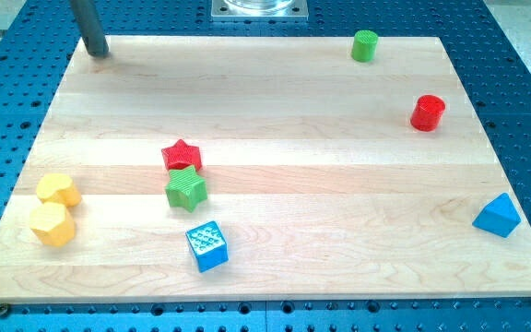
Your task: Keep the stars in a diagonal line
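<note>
**Our wooden board and its blocks**

We see a light wooden board [275, 111] on a blue table [524, 83]. Near the middle left, our red star [182, 154] touches the green star [186, 189] just below it. A blue cube [207, 246] sits lower. Two yellow blocks [55, 210] sit at the far left. A green cylinder [365, 45] and red cylinder [427, 112] are upper right. A blue pyramid [497, 216] is lower right.

Pale matt wooden board [275, 111], ridged plastic green star [186, 189]

Lab bench: blue perforated breadboard [524, 92], wooden board [293, 111].
</note>
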`<state>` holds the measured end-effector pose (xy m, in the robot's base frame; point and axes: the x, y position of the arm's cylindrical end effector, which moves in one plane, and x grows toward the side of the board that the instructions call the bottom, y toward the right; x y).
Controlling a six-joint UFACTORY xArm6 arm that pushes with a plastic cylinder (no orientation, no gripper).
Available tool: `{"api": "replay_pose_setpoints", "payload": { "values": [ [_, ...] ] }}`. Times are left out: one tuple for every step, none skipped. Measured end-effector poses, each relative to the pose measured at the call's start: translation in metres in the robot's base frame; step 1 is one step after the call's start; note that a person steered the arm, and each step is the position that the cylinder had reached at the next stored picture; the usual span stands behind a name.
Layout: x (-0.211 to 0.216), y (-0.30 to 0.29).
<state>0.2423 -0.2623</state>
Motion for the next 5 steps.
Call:
{"api": "replay_pose_setpoints", "payload": {
  "values": [
    [0.099,0.033],
    [0.116,0.119],
    [0.129,0.191],
    [0.215,0.205],
    [0.323,0.21]
  ]
}}
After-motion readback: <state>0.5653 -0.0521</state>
